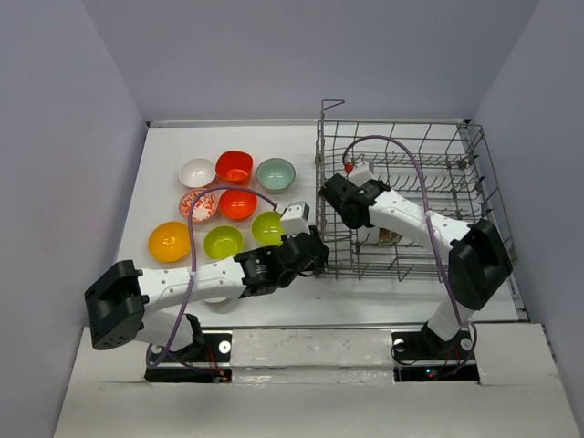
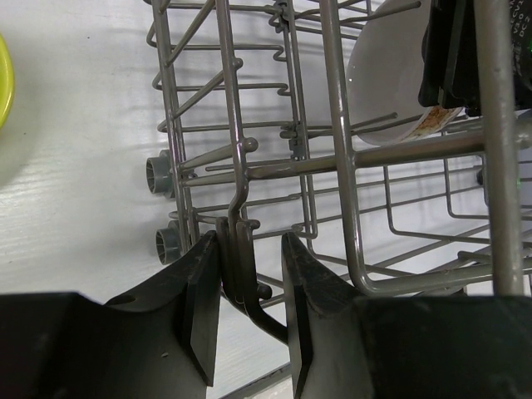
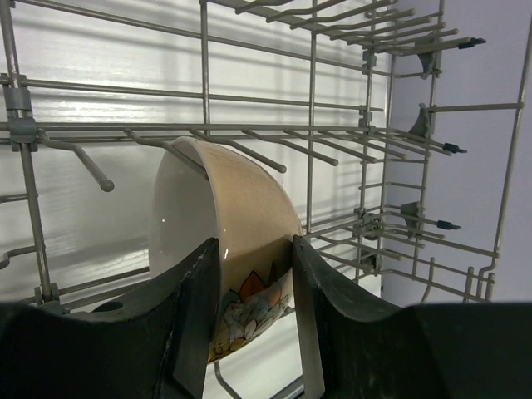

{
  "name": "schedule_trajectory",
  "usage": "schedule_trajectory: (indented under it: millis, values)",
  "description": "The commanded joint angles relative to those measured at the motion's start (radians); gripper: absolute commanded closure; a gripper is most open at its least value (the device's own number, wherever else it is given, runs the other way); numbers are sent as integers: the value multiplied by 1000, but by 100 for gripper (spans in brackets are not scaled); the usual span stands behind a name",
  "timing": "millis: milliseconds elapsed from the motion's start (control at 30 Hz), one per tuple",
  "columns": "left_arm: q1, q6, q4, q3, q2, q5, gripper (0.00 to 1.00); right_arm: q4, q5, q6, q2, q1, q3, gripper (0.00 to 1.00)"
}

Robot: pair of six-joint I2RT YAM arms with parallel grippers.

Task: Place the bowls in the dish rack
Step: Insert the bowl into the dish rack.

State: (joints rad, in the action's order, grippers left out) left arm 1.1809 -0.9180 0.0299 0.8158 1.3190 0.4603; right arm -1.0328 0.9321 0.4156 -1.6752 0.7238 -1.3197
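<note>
Several bowls sit on the table's left: white, two red-orange, teal-grey, red-patterned, orange-yellow and two lime green. The grey wire dish rack stands on the right. Inside it a cream bowl with a painted pattern lies on its side against the tines. My right gripper is shut on its wall, one finger inside and one outside. My left gripper is closed round a bent wire at the rack's near left corner.
The rack's tall grid sides and upright tines surround the right gripper closely. Two grey rack wheels sit beside the left gripper. A lime bowl's edge lies just left of that corner. Walls enclose the table on three sides.
</note>
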Motion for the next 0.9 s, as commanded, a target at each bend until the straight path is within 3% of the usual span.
schedule_trajectory:
  millis: [0,300,667,867]
  values:
    - [46,65,53,40,31,-80,100,115,-179,34,51,20,19,58]
    - [54,50,41,46,37,-72,100,191,-256,38,83,20,73,57]
    - [62,30,31,48,34,-57,100,194,-312,71,131,20,63,50]
    - [66,25,25,54,36,-49,100,163,-253,94,147,11,60,50]
